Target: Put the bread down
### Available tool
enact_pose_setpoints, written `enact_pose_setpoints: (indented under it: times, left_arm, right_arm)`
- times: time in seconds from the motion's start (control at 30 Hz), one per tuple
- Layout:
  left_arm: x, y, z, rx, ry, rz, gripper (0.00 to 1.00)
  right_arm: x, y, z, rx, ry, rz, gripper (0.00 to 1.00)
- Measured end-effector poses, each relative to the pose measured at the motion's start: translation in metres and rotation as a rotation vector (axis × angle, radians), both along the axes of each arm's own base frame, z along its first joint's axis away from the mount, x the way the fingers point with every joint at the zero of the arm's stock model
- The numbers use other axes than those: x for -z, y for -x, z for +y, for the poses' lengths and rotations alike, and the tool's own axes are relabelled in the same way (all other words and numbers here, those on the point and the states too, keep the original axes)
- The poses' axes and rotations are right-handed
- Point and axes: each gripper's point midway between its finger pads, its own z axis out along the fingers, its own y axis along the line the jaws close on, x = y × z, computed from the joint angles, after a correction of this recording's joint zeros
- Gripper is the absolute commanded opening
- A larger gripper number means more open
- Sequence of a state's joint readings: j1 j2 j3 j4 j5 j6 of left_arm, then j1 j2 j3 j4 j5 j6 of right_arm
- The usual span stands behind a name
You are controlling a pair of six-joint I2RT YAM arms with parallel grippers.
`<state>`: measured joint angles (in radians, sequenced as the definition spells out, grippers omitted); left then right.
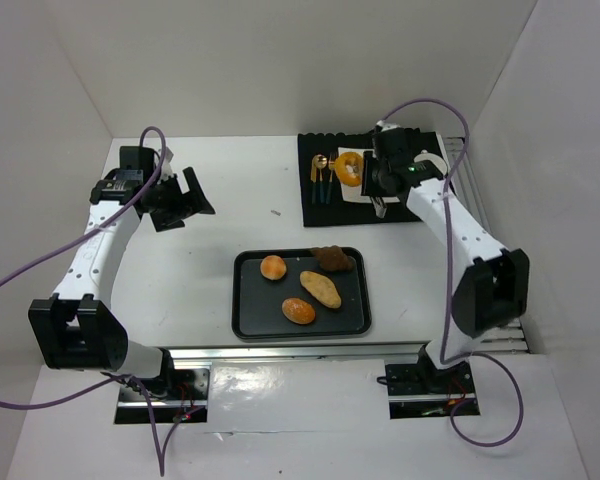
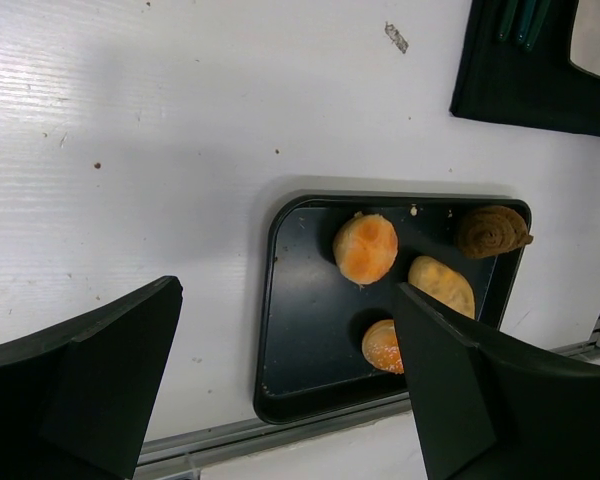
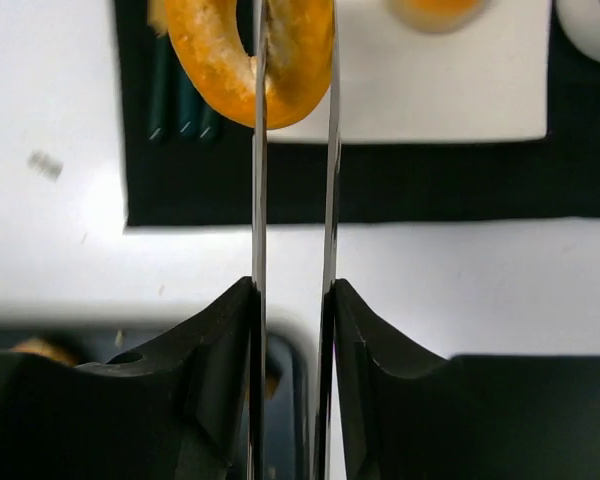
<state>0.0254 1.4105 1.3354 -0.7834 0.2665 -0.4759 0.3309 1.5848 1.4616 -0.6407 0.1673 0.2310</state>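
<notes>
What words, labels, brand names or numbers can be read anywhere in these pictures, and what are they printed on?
No text can be read in any view.
The black tray, the rolls on it, the black mat, the white plate and the ring-shaped bread carry no writing.
The left arm and right arm show no legible label.

We see a black tray (image 1: pixel 255 312) on the white table (image 1: pixel 180 270), carrying one round roll (image 1: pixel 272 267), another round roll (image 1: pixel 298 310), an oval roll (image 1: pixel 320 289) and a lumpy dark pastry (image 1: pixel 332 259) at its far right corner. Behind it, a black mat (image 1: pixel 330 212) bears a white square plate (image 3: pixel 450 90) and what seem to be green-handled utensils (image 1: pixel 322 185); a small scrap (image 1: pixel 276 212) lies to the mat's left.
</notes>
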Motion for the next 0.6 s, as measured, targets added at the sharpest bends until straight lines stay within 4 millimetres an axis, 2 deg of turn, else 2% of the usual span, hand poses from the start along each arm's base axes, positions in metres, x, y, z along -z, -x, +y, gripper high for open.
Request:
enact_pose_setpoints:
  times: [0.07, 0.2, 0.27, 0.33, 0.43, 0.6]
  left_arm:
    - [0.001, 0.000, 0.000, 0.000, 0.000, 0.003, 1.00]
    - [0.003, -0.001, 0.000, 0.001, 0.000, 0.010, 1.00]
    - [0.004, -0.001, 0.000, 0.000, 0.001, 0.014, 1.00]
    - [0.005, -0.001, 0.000, 0.000, 0.001, 0.014, 1.00]
    - [0.004, -0.001, 0.000, 0.000, 0.001, 0.014, 1.00]
    - [0.004, -0.001, 0.000, 0.000, 0.001, 0.014, 1.00]
  right_arm:
    - [0.017, -0.028, -0.015, 0.063, -0.009, 0.007, 0.42]
    - [0.059, -0.065, -0.037, 0.143, -0.029, 0.053, 0.44]
    - [0.077, -0.075, -0.041, 0.159, -0.036, 0.080, 0.47]
    - [0.089, -0.078, -0.038, 0.159, -0.044, 0.102, 0.55]
    - [0.092, -0.078, -0.032, 0.148, -0.056, 0.107, 0.60]
    - [0.077, -0.081, -0.029, 0.143, -0.070, 0.066, 0.65]
